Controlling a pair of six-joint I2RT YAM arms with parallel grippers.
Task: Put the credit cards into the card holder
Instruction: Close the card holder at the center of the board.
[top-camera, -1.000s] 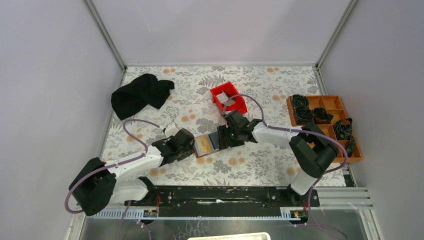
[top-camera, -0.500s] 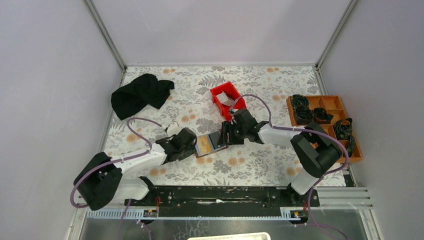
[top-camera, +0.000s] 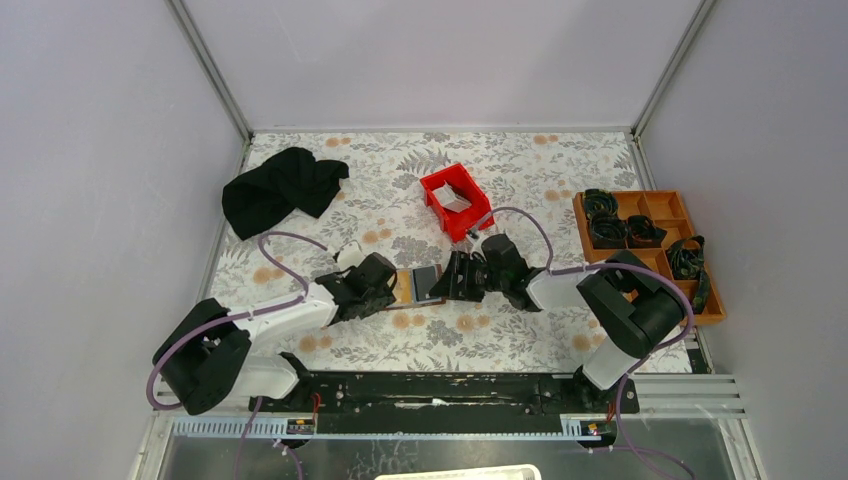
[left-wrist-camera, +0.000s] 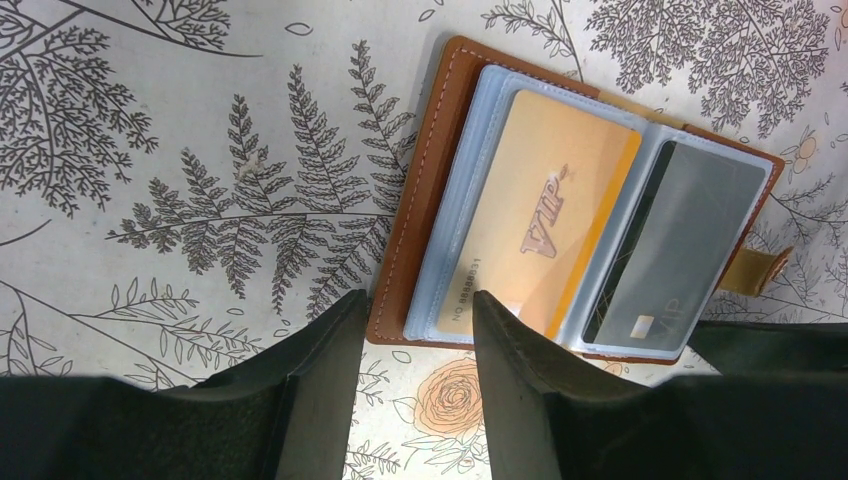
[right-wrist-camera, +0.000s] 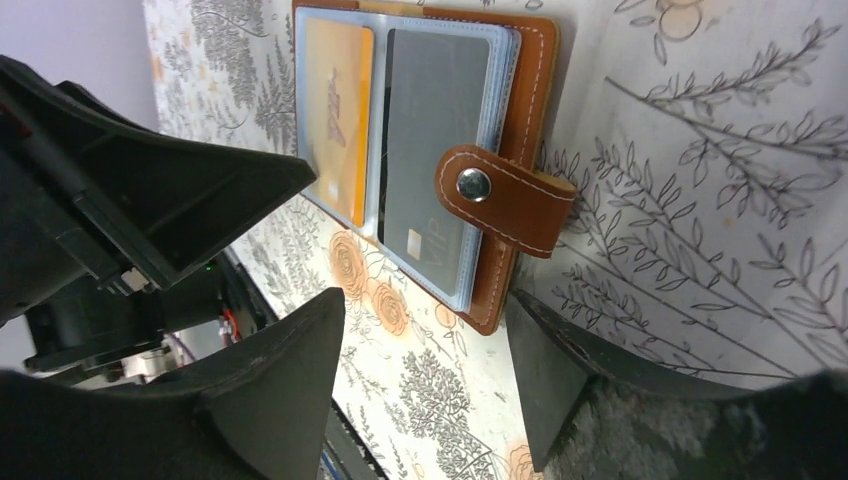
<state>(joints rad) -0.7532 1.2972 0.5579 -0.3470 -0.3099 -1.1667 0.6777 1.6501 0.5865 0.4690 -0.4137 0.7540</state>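
Parted and empty on the left gripper (left-wrist-camera: 418, 305), both fingers (left-wrist-camera: 320, 375) low at the near edge of the open card holder (left-wrist-camera: 420, 200), framing its brown corner without pinching it. Parted wider on the right gripper (right-wrist-camera: 425, 300), equally clasping nothing, poised just short of the opposite edge, near the tab clasp (right-wrist-camera: 505, 200) with its metal snap. Between the two, flat on the flowered table cover (top-camera: 520, 165), the card holder spread open, clear sleeves (left-wrist-camera: 440, 290) uppermost. Inside those sleeves, side by side: a gold credit card (left-wrist-camera: 545, 220) marked VIP on the left arm's side, a grey credit card (right-wrist-camera: 432, 120) on the side nearer the clasp. Farther out, just behind the right gripper, a red bin (top-camera: 430, 190) with something pale inside. Toward the back left corner, a crumpled black cloth (top-camera: 280, 188), well apart from everything else. At the right edge, an orange compartment tray (top-camera: 668, 206) with dark coiled items (top-camera: 605, 228) in several pockets. Along the near edge, under both arms, a black rail (top-camera: 450, 385). Over each arm, a looping purple cable (top-camera: 270, 250).
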